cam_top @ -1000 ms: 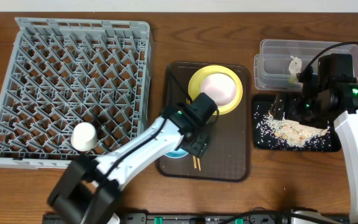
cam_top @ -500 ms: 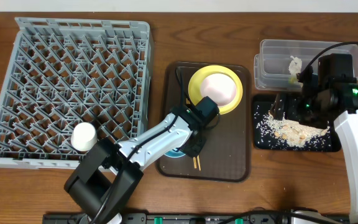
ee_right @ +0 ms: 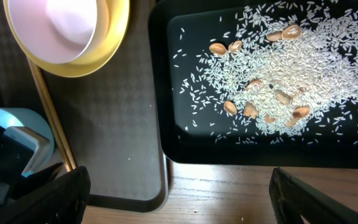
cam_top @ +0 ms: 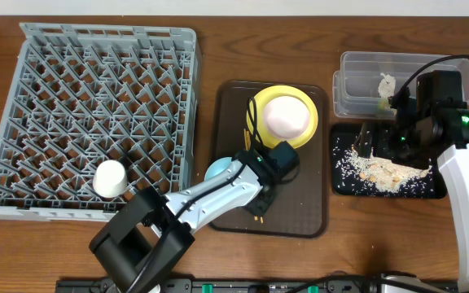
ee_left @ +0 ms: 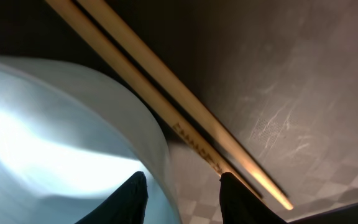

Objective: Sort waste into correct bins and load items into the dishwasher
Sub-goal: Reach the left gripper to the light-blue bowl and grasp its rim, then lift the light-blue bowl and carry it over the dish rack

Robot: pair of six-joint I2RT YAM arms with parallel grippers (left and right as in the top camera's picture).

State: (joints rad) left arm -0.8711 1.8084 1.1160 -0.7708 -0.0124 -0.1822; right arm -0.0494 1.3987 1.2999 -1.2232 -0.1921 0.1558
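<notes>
My left gripper [cam_top: 260, 195] is down on the brown serving tray [cam_top: 301, 205], closing on the light blue bowl [cam_top: 216, 172]. In the left wrist view its fingers [ee_left: 132, 199] straddle the bowl's [ee_left: 61, 143] rim, one inside and one outside. The chopsticks [ee_left: 185, 124] lie just beside it [cam_top: 258, 214]. My right gripper [cam_top: 379, 140] hangs open and empty over the black tray [cam_top: 431, 190] of rice-like scraps [cam_top: 385, 171]. The yellow plate [cam_top: 255, 108] carries the cream-white bowl [cam_top: 286, 116]. A white cup [cam_top: 110, 177] stands in the grey rack [cam_top: 187, 106].
The clear tub [cam_top: 352, 89] behind the black tray holds a crumpled white tissue [cam_top: 387, 83]. In the right wrist view, bare wood [ee_right: 229, 193] shows right of the brown tray [ee_right: 117, 137] and below the black tray [ee_right: 197, 143].
My left gripper has moved lower over the brown tray and begun closing on the blue bowl's rim; the bowl now shows at the arm's upper left. The right arm has not moved.
</notes>
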